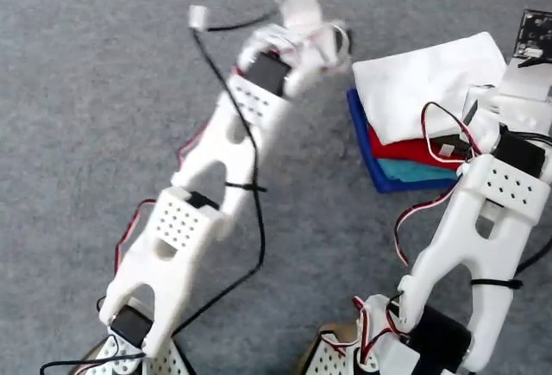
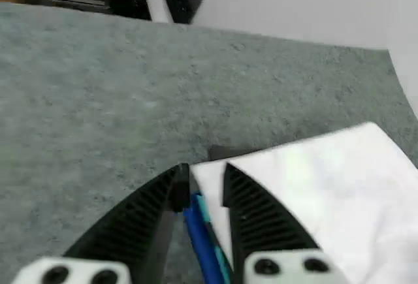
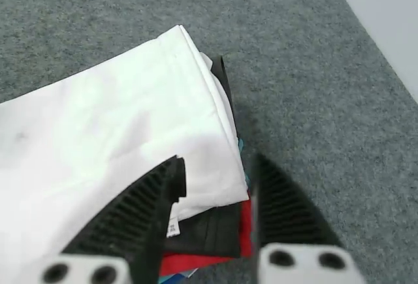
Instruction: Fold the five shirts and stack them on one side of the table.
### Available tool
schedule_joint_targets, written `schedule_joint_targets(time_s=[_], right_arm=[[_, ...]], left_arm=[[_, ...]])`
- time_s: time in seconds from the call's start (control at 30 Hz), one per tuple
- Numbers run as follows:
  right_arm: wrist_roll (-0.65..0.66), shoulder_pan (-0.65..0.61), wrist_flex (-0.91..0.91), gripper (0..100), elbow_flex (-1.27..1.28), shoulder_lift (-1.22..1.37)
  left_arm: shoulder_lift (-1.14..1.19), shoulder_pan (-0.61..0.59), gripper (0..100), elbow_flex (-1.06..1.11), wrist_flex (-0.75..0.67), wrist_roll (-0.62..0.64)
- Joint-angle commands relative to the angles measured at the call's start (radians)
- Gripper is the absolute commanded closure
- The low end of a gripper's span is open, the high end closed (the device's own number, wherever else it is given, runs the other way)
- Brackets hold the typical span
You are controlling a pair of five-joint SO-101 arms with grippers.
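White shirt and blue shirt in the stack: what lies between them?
Under the white shirt, a black shirt (right wrist view), then red shirt and teal shirt above the blue shirt (high view).

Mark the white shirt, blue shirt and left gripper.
white shirt [image 1: 427, 82], high view, middle of its top face.
blue shirt [image 1: 364, 138], high view, its exposed side edge.
left gripper [image 2: 204, 174], left wrist view, midway between fingertips.

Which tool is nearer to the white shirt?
Right. The right tool is over the edge of the white shirt; the left tool is just beside its corner.
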Motion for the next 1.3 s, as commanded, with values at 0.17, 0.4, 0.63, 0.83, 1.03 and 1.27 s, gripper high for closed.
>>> schedule_joint_targets(time_s=[0.17, 0.4, 0.63, 0.83, 1.03, 1.27], right_arm=[[-0.063, -0.111, 0.199, 99.5, -0.081, -0.047], [-0.066, -0.38, 0.391, 99.6, -0.067, -0.214], [-0.066, -0.513, 0.391, 99.5, 0.104, -0.349], [-0.066, -0.57, 0.39, 99.5, 0.242, -0.47], [-0.066, -0.562, 0.316, 99.5, 0.392, -0.621], [-0.066, -0.598, 0.313, 99.5, 0.618, -0.905]], left_arm=[[-0.171, -0.127, 98, -0.192, 0.485, -0.221], [-0.209, -0.302, 98, -0.285, 0.621, -0.336], [-0.371, -0.497, 98, -0.147, 0.624, -0.338], [-0.716, -0.546, 98, 0.393, 0.624, -0.37], [-1.161, -0.643, 98, 1.166, 0.46, -0.47], [-1.666, -0.824, 98, 2.058, 0.028, -0.638]])
